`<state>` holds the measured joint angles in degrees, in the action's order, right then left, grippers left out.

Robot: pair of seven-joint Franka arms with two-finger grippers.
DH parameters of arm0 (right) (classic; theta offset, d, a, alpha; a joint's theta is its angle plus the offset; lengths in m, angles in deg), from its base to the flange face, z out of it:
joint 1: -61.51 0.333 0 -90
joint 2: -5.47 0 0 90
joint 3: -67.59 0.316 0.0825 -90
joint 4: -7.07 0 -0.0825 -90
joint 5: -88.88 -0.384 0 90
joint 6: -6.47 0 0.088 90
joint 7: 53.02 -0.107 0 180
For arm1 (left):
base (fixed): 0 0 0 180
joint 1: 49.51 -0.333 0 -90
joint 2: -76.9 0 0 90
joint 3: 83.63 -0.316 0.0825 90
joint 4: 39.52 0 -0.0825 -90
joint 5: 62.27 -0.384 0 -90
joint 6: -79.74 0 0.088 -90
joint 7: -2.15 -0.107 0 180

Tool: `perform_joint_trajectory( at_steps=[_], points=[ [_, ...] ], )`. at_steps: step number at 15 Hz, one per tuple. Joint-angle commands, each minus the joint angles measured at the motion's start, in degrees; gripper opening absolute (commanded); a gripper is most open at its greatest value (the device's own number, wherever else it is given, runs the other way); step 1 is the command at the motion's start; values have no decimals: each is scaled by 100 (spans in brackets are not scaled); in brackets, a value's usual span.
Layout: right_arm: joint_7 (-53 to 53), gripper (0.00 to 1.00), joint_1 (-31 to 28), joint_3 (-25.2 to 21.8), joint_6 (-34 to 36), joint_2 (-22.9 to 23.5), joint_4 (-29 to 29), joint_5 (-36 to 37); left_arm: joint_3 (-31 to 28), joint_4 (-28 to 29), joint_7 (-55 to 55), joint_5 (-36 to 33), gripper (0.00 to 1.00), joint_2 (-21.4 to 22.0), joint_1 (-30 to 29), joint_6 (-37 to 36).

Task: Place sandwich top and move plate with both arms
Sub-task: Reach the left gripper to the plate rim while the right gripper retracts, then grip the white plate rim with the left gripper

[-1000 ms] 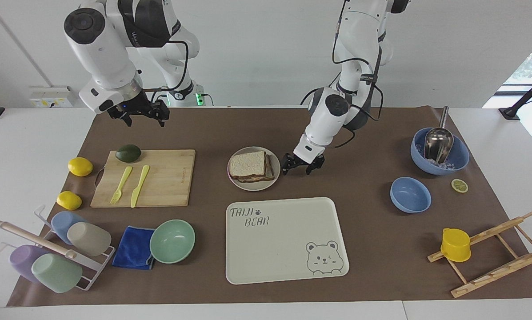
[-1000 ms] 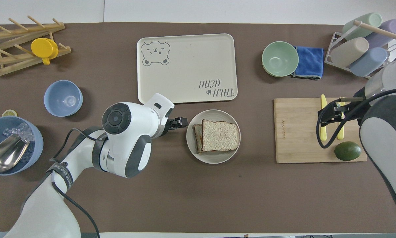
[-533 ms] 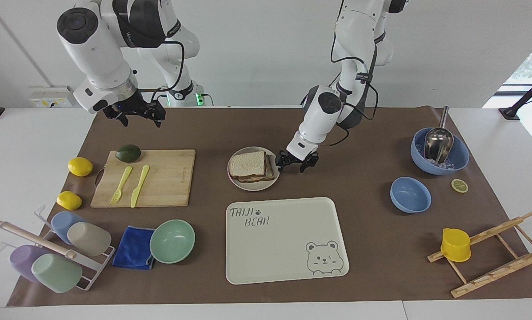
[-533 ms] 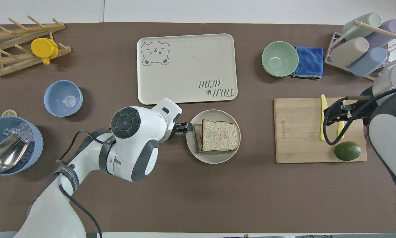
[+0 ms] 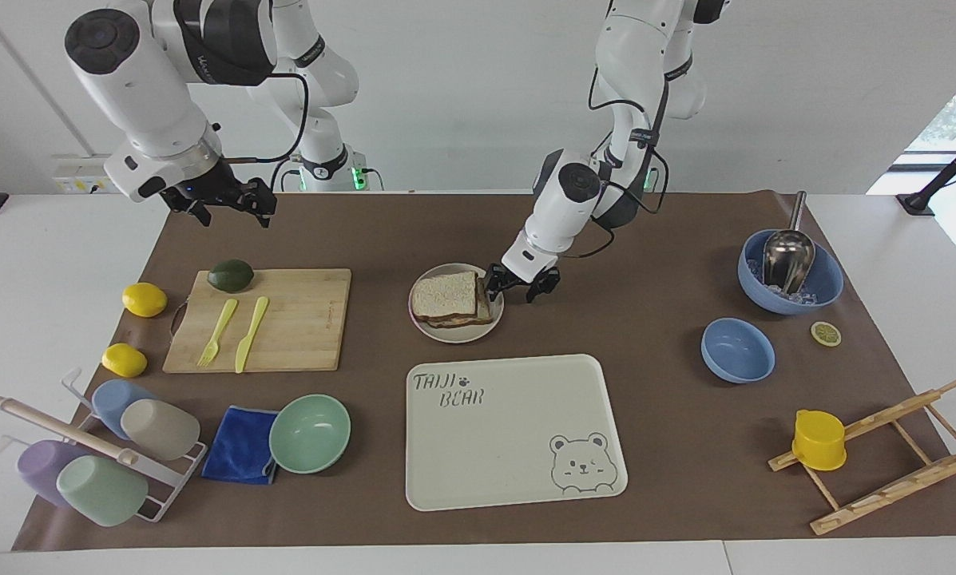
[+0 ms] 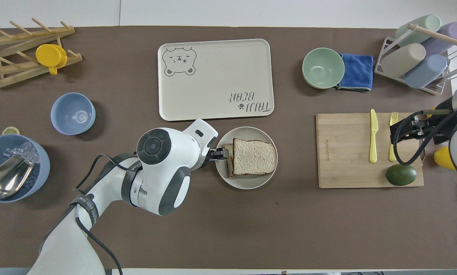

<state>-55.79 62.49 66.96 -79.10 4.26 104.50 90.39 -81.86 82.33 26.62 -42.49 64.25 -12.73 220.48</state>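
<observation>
The sandwich top (image 5: 444, 294) (image 6: 254, 156), a pale speckled slice with brown crust, lies on a stack on the small off-white plate (image 5: 455, 336) (image 6: 247, 185) in the middle of the table. A lower slice (image 6: 228, 160) sticks out toward the left arm's end. My left gripper (image 5: 517, 286) (image 6: 217, 153) is low and open at the plate's rim on that side, one finger by the rim, holding nothing. My right gripper (image 5: 220, 204) (image 6: 406, 131) is open and empty, raised over the cutting board's end.
A bear-printed tray (image 5: 517, 479) lies farther from the robots than the plate. A cutting board (image 5: 302, 319) holds a fork, knife and avocado (image 5: 231, 275). Two lemons, a green bowl (image 5: 310, 433), a blue cloth and a cup rack are at the right arm's end; blue bowls (image 5: 737, 350) and a wooden rack are at the left arm's end.
My left gripper has slid toward the plate and now reaches its rim. My right arm has drawn outward toward its own end of the table. The sandwich and plate have not moved.
</observation>
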Motion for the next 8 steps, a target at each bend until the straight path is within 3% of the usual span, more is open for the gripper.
perform_joint_trajectory(
  at_steps=[1,6,8],
  points=[
    [145,100,-62,63,83,-90,-30,-19,-80,111,-39,176,67,96,119,-47],
    [514,100,-89,-60,66,-90,-171,-27,-80,120,-21,193,37,61,171,-38],
    [488,100,-80,-86,92,-98,-197,-62,-80,129,5,193,34,52,180,-11]
  ],
)
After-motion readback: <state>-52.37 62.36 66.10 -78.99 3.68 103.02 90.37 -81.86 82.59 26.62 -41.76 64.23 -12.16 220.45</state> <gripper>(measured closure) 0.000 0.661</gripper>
